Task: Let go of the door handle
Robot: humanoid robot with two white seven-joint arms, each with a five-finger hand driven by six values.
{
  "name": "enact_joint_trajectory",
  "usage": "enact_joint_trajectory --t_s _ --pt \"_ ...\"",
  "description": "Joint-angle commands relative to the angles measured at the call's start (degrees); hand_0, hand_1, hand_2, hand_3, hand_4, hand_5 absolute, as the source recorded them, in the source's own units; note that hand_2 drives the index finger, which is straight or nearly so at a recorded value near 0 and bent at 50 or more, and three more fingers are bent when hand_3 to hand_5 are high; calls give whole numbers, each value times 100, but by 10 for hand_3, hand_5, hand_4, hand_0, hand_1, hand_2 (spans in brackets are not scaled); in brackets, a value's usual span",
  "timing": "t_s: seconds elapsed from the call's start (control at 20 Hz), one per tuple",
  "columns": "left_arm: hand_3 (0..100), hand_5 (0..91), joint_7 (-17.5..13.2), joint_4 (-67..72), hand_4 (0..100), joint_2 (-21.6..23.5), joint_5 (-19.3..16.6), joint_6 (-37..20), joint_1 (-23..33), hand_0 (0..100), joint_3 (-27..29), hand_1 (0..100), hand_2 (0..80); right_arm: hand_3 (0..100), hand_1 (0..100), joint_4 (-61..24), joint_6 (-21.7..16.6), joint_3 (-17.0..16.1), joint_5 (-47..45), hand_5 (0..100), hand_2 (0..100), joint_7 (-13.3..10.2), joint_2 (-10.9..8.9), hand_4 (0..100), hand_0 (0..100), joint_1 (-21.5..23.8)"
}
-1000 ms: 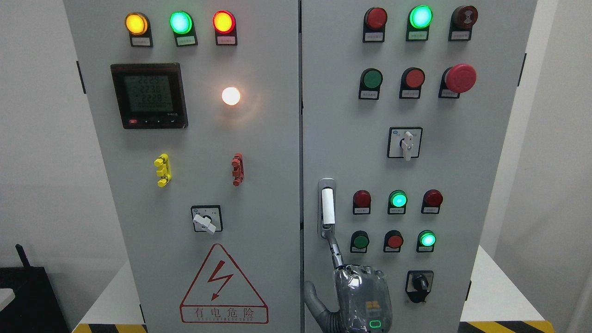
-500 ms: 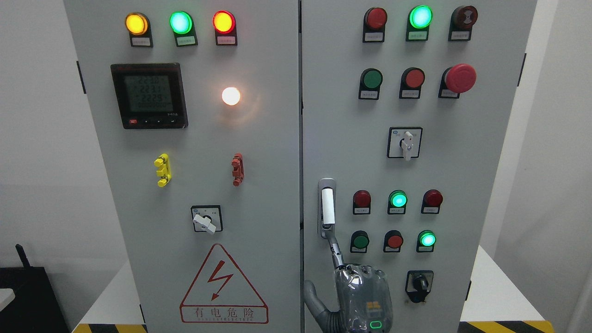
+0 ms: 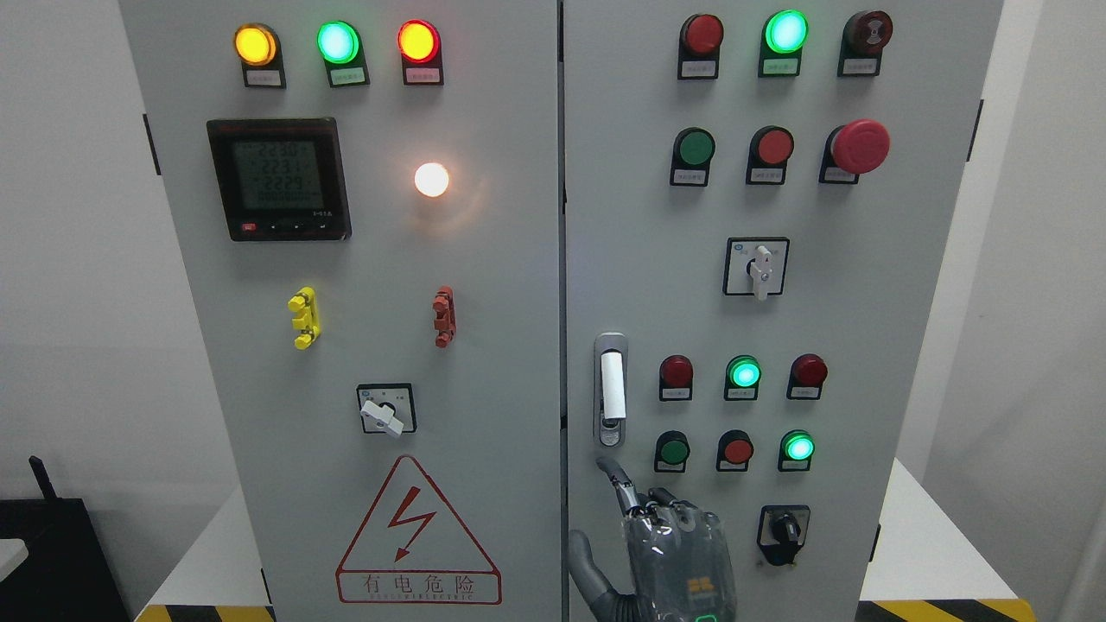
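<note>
Our right robot hand point(image 3: 665, 553) hangs just below the door handle point(image 3: 611, 389) on the right cabinet door point(image 3: 864, 345), index finger and thumb out, the other fingers curled, touching nothing. On the left door, we read 有电危险 on the warning triangle point(image 3: 418, 531).
</note>
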Motion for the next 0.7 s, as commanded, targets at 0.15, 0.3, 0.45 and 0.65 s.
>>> enact_joint_trajectory --t_s 0.15,0.3,0.45,0.65 --pt "0 0 -4 114 0 0 0 4 0 120 -79 389 0 729 626 -468 -141 -273 0 654 556 -216 -141 613 272 165" --pt "0 0 -4 114 0 0 0 4 0 120 -79 389 0 699 633 -521 -141 -299 0 643 527 -207 -106 604 231 112" --pt "0 0 -4 114 0 0 0 4 0 120 -79 389 0 679 633 -521 -185 -308 -26 634 508 -234 -62 595 209 68" --pt "0 0 -4 114 0 0 0 4 0 120 -79 389 0 758 519 -504 -211 -308 -140 714 599 -225 -44 654 208 -63"
